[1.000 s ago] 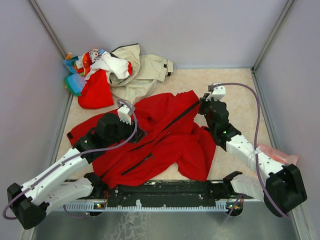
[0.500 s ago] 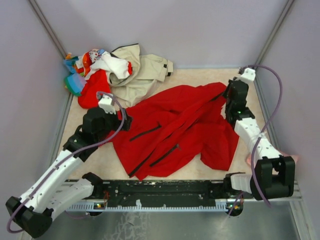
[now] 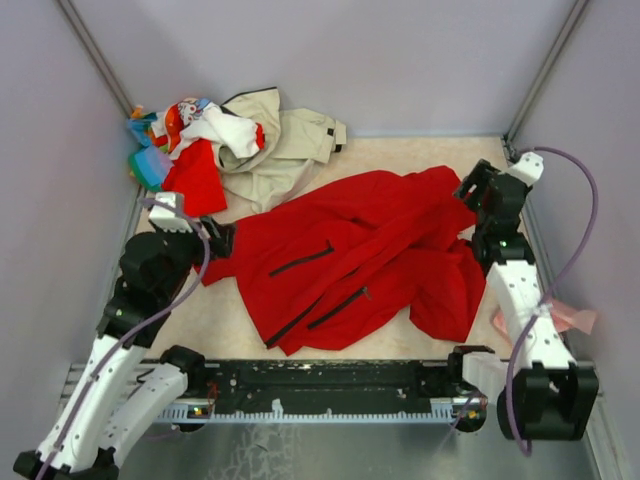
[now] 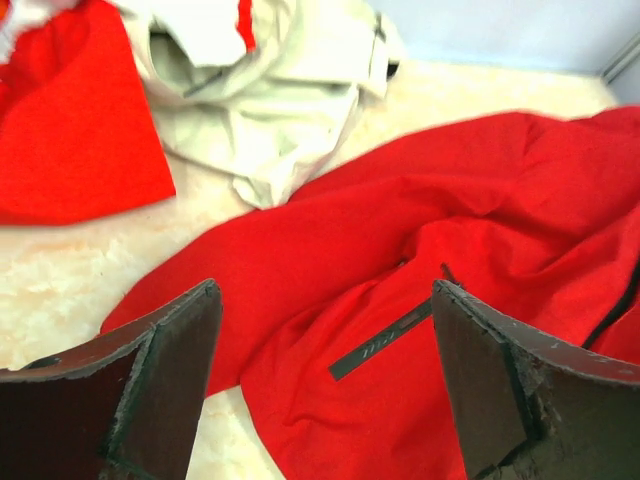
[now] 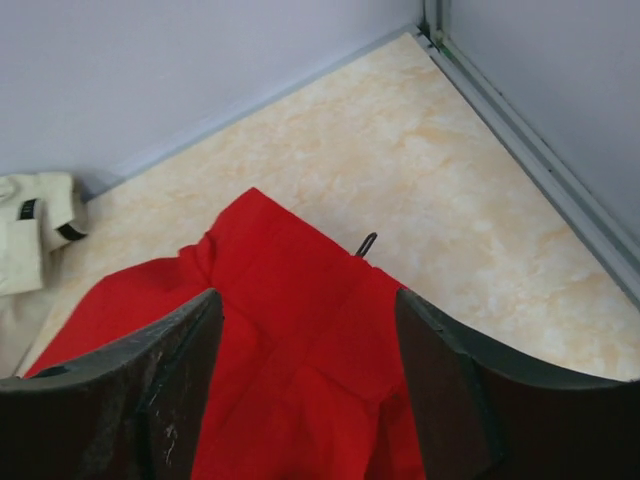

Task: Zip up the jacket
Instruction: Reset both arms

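Observation:
The bright red jacket [image 3: 370, 250] lies spread slantwise across the middle of the table, with two slanted black pocket zips [image 3: 300, 262] showing. My left gripper [image 3: 218, 240] is open at the jacket's left end. In the left wrist view its fingers [image 4: 165, 375] stand wide apart above the red cloth [image 4: 330, 260] and one pocket zip [image 4: 385, 345]. My right gripper [image 3: 468, 190] is open at the jacket's far right corner. In the right wrist view the red cloth [image 5: 290, 340] lies below and between the spread fingers [image 5: 440, 380], and a small black zipper pull [image 5: 367, 243] sticks out at the edge.
A beige jacket [image 3: 290, 140] and a pile of mixed clothes [image 3: 185, 140], with a smaller red garment [image 4: 70, 140] among them, lie at the back left. Grey walls close in the table on three sides. A pink item [image 3: 570, 318] lies by the right wall.
Both grippers have opened and let go of the jacket. The jacket was dragged right and back and now lies flatter. The left arm drew back left; the right arm moved toward the right wall.

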Tool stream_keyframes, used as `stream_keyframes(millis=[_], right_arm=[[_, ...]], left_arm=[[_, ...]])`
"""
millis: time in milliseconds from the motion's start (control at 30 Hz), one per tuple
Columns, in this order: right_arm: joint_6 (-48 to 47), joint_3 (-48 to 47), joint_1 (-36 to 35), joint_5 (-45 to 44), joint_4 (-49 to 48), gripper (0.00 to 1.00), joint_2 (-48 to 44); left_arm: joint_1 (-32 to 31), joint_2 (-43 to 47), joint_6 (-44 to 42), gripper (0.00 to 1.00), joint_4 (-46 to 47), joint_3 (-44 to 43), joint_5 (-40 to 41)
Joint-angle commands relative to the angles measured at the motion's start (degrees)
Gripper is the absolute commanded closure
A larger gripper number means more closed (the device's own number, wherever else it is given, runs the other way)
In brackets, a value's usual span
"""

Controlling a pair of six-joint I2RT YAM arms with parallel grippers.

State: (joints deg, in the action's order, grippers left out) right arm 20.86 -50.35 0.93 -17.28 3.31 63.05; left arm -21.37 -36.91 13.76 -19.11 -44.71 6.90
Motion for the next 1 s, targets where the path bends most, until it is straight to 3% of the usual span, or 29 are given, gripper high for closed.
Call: stream_keyframes(millis=[0,267,467,733,967], right_arm=[[-0.13,1.96,0.04,6.14,3.21,0.29,-11.58],[-2.54,5.37,0.05,10.86,13.76,0.27,-34.21],[-5.41,7.42,0.04,12.4,18.39,0.26,-49.79],[-6.27,12.85,0.05,12.55,22.43,0.25,-60.38],[-6.36,13.56,0.09,14.13,22.14,0.24,-61.38]], left_arm=[[0.36,8.53,-2.13,0.1,3.19,-0.7,2.25],[0.36,22.08,-3.52,0.0,2.04,-0.47,4.0],[0.36,28.89,-1.82,0.0,-1.06,0.05,6.1],[0.37,35.54,0.36,0.0,-5.64,6.33,7.51],[0.36,36.03,0.39,0.0,-6.54,7.62,6.61]])
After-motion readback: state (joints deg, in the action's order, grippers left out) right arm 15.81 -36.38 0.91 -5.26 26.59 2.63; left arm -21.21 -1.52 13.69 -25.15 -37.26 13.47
